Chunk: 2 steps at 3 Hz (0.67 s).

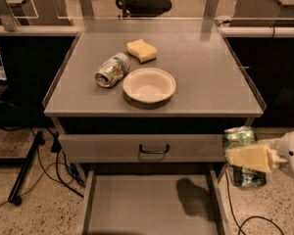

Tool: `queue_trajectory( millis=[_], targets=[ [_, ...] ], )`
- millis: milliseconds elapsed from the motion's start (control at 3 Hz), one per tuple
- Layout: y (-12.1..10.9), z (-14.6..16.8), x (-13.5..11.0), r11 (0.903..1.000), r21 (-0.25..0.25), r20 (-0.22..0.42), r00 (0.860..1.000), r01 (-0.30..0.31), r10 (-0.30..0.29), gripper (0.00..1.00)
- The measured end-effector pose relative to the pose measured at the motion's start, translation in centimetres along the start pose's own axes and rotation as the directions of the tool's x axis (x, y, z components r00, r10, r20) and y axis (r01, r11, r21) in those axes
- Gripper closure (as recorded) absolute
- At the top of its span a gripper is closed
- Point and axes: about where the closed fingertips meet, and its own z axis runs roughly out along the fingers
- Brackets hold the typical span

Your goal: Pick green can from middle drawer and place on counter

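Note:
My gripper is at the lower right, beside the cabinet's right front corner, shut on the green can. The can stands upright in my pale fingers, above the right wall of the open middle drawer and about level with the counter top. The drawer floor is bare, with the can's shadow on it. The counter is the grey cabinet top above.
On the counter lie a paler white-and-green can on its side, a white bowl and a yellow sponge. A shut drawer front with a black handle sits above the open drawer. Cables lie on the floor at left.

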Motion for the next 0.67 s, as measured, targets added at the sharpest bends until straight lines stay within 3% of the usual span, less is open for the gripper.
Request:
queue_trajectory(
  millis=[333,667],
  targets=[
    [0.44,-1.45,-1.97,0.9996,0.021,0.031,0.999,0.020,-0.020,1.00],
    [0.44,-1.45,-1.97,0.9996,0.021,0.031,0.999,0.020,-0.020,1.00]
  ],
)
